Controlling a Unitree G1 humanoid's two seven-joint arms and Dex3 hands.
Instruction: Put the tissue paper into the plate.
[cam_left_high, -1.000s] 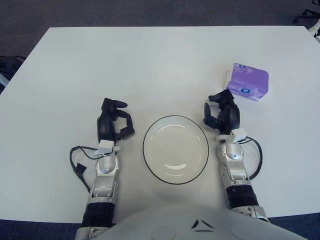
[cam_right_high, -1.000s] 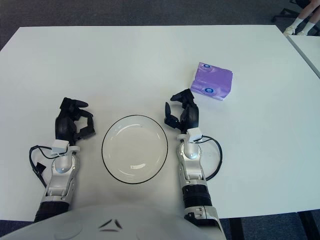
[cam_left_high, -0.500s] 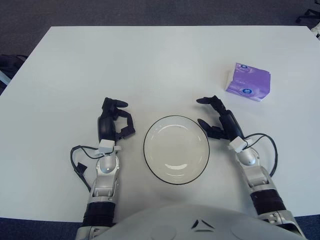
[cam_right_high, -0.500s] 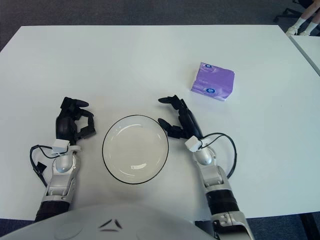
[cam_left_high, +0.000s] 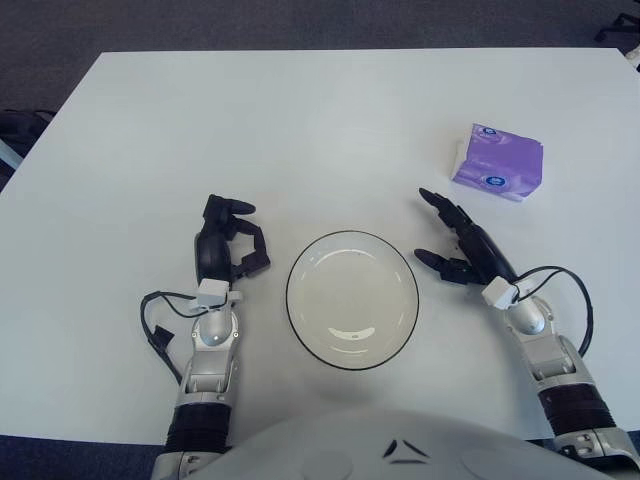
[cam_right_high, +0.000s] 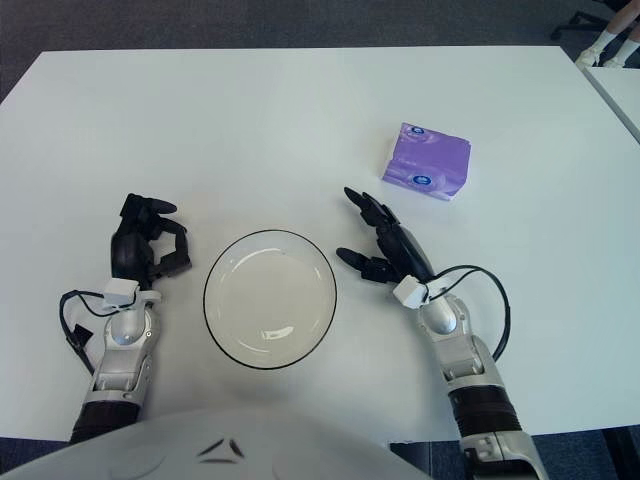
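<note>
On the left, the left hand (cam_left_high: 225, 245) shows beside the plate (cam_left_high: 352, 300), on its left side; its fingers are curled inward and they hold nothing. The plate, white with a dark rim, sits on the white table (cam_left_high: 300, 130) near the front edge, and nothing lies in it. Just to the right of the plate is the right hand (cam_left_high: 465, 250), with its fingers spread out and holding nothing, pointing up and to the left. The purple tissue paper (cam_left_high: 496, 162) pack lies farther back on the right, apart from this hand and well apart from the plate.
</note>
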